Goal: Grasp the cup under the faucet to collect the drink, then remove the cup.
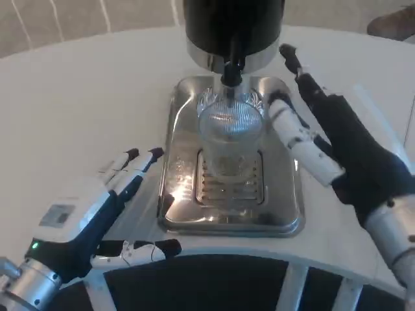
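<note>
A clear ribbed plastic cup (228,139) stands upright on the grille of the steel drip tray (185,123), right under the black faucet (231,70) of the dispenser (233,26). My right hand (324,139) is above and right of the cup with its fingers apart. One white finger (285,120) is held clear of the cup's right side, and another finger (295,65) points up past the dispenser's base. The hand does not wrap around the cup. My left hand (97,214) is held open above the table, left of the tray, holding nothing.
The round white table (84,103) has bare room to the left and behind. Its curved front edge (259,249) runs just in front of the tray, with dark floor below. White table struts (292,285) show beneath the edge.
</note>
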`<state>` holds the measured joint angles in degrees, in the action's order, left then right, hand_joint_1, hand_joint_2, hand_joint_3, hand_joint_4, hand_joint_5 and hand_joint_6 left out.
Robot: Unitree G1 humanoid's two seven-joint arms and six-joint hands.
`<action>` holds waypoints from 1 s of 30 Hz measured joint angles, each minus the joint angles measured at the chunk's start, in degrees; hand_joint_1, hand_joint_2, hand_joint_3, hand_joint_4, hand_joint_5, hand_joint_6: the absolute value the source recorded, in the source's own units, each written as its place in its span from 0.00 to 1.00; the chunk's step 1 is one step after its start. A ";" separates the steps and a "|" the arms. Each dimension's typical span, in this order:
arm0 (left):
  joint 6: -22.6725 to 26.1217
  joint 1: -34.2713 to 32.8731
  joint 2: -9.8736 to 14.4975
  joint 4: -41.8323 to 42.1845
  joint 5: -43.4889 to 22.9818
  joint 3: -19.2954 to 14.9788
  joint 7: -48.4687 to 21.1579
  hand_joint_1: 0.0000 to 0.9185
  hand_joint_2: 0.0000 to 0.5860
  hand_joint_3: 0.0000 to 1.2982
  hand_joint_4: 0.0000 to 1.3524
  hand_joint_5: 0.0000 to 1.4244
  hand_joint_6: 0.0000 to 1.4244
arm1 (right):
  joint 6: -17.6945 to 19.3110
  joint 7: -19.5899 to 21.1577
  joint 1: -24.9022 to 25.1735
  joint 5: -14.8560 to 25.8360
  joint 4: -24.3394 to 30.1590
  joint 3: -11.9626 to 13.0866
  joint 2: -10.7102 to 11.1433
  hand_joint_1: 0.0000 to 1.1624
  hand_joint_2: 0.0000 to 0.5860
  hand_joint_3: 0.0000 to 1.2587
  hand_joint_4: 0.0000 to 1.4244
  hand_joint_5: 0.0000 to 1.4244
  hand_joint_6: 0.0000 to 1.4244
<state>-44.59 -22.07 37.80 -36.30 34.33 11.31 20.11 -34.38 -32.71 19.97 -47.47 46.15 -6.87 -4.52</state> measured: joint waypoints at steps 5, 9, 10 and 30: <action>0.99 0.69 0.00 1.18 -0.09 -0.16 -1.41 0.16 0.11 0.03 0.00 0.00 0.04 | -1.63 1.58 4.33 4.34 -2.77 1.27 1.51 0.08 1.00 0.00 0.00 0.00 0.00; 1.57 1.35 0.00 1.40 -0.13 -0.43 -2.30 0.16 0.11 0.03 0.00 0.00 0.04 | -3.13 2.72 5.71 6.88 -4.03 1.53 3.05 0.08 1.00 0.00 0.00 0.00 0.00; 1.65 1.37 0.00 1.40 -0.13 -0.51 -2.45 0.16 0.11 0.03 0.00 0.00 0.04 | -3.54 3.10 6.12 7.43 -4.15 1.42 3.15 0.08 1.00 0.00 0.00 0.00 0.00; 2.43 1.44 0.00 1.21 -0.88 -1.68 -3.99 0.15 0.11 0.05 0.00 0.00 0.05 | -5.52 8.44 10.79 15.20 -8.66 -4.34 5.69 0.08 1.00 0.00 0.00 0.00 0.00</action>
<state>-42.16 -20.63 37.79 -35.09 33.45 9.63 16.11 -39.90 -24.27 30.76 -32.27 37.49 -11.21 1.16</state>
